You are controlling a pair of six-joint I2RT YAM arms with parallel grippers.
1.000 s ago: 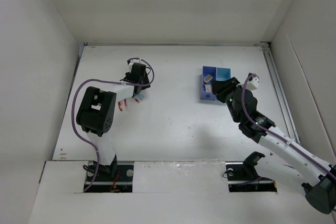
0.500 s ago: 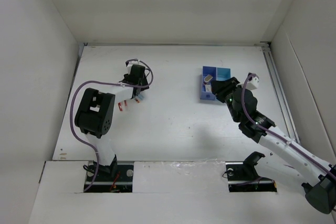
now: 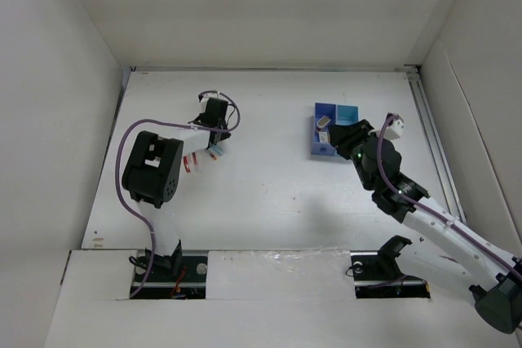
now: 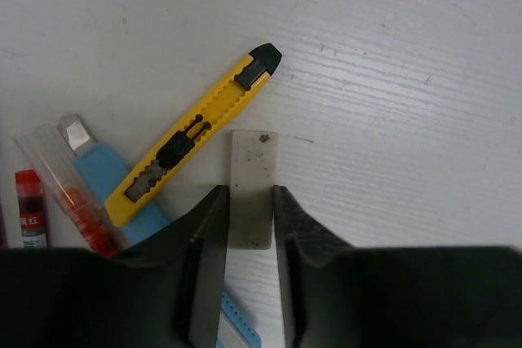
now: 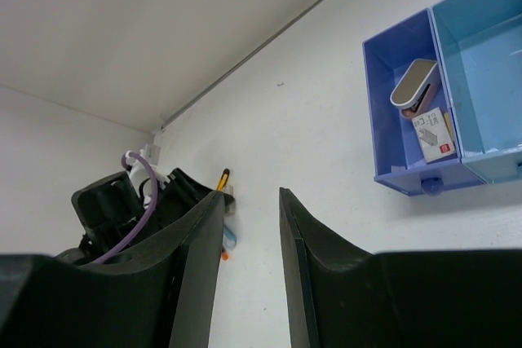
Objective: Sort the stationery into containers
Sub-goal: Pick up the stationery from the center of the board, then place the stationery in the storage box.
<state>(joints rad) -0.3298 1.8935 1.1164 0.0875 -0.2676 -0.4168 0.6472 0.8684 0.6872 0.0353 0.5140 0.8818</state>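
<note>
In the left wrist view my left gripper [image 4: 249,201] is shut on a beige eraser block [image 4: 251,173], one finger pressed on each long side, at the table's surface. A yellow-black cutter [image 4: 200,124] lies just left of it, with a light blue cutter [image 4: 106,177] and red-and-white pens [image 4: 73,205] further left. From above, the left gripper [image 3: 214,120] is at the far left, over this pile [image 3: 200,158]. The blue compartment box [image 3: 334,129] stands at the right, with my right gripper [image 3: 347,138] open and empty just beside its near edge.
In the right wrist view the box's darker section [image 5: 408,181] holds a beige stapler-like piece [image 5: 414,85] and a small labelled packet [image 5: 432,136]; the lighter section [image 5: 481,46] shows nothing inside. White walls enclose the table on three sides.
The left arm's elbow has shifted slightly and the left gripper has edged a little toward the far side. The right arm has not moved.
</note>
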